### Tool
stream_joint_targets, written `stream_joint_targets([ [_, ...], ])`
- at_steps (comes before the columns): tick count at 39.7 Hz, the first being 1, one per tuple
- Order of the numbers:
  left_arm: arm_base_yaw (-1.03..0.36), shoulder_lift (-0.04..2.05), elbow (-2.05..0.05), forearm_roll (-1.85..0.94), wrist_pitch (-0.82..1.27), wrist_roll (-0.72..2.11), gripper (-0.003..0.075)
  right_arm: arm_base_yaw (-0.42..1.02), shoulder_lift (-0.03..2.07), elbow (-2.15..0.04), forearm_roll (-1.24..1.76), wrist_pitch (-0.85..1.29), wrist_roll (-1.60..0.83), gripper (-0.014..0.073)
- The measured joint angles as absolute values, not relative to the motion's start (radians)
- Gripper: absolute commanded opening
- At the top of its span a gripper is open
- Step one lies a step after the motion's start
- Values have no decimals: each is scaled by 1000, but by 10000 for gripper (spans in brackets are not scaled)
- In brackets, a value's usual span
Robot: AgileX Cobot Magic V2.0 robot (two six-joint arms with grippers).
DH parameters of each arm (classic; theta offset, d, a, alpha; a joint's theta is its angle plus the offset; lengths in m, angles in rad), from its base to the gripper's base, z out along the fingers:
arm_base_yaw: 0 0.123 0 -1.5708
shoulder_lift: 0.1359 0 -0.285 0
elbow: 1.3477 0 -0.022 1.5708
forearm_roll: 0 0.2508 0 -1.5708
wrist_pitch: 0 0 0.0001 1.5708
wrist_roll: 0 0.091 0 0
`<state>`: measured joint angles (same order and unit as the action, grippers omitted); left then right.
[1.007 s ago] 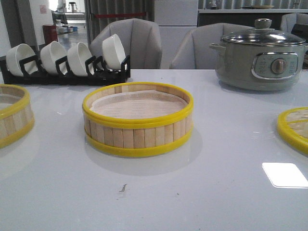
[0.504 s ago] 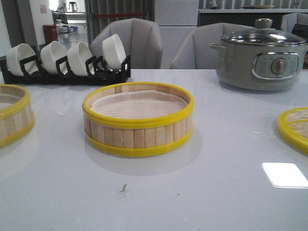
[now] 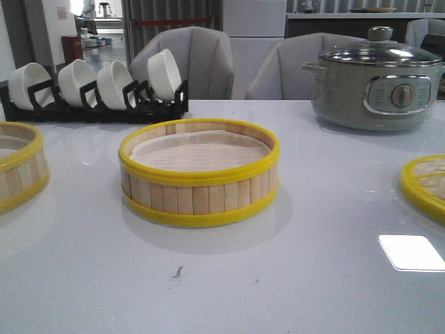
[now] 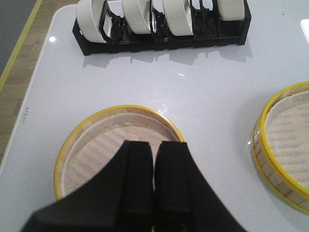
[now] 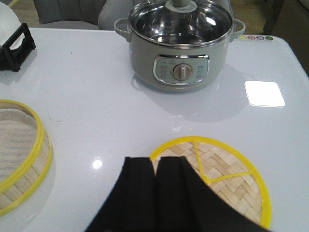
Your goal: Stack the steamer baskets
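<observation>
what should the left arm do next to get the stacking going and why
Probably open the left gripper and lower it to the near rim of the left steamer basket. Its fingers are pressed together and hang above that basket, holding nothing. The centre basket sits alone with nothing stacked on it, and the lid lies flat under the shut right gripper.

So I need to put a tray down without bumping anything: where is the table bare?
The near strip in front of the middle basket is bare. So is the patch between it, the pot and the lid. The far left is crowded: the bowl rack, with the left basket near it. Both grippers hover shut.
</observation>
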<state>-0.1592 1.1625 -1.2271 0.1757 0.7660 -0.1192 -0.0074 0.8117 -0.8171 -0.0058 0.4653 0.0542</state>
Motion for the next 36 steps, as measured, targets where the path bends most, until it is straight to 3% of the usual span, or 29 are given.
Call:
stream_joint_targets([
  [19, -159, 1178, -1227, 176, 773, -119, 86, -7, 883, -820, 13, 465, 54, 52],
  [21, -159, 1178, -1227, 176, 774, -119, 86, -7, 883, -820, 13, 470, 54, 99],
  [26, -159, 1178, -1227, 174, 781, -119, 87, -7, 885, -820, 13, 486, 54, 336],
  [28, -159, 1178, -1227, 170, 788, -119, 95, -7, 892, -820, 15, 490, 54, 370],
  [31, -159, 1178, -1227, 158, 793, -110, 142, -7, 899, -820, 15, 496, 54, 355],
  [36, -159, 1178, -1227, 132, 796, -78, 337, -7, 902, -820, 18, 498, 56, 352],
])
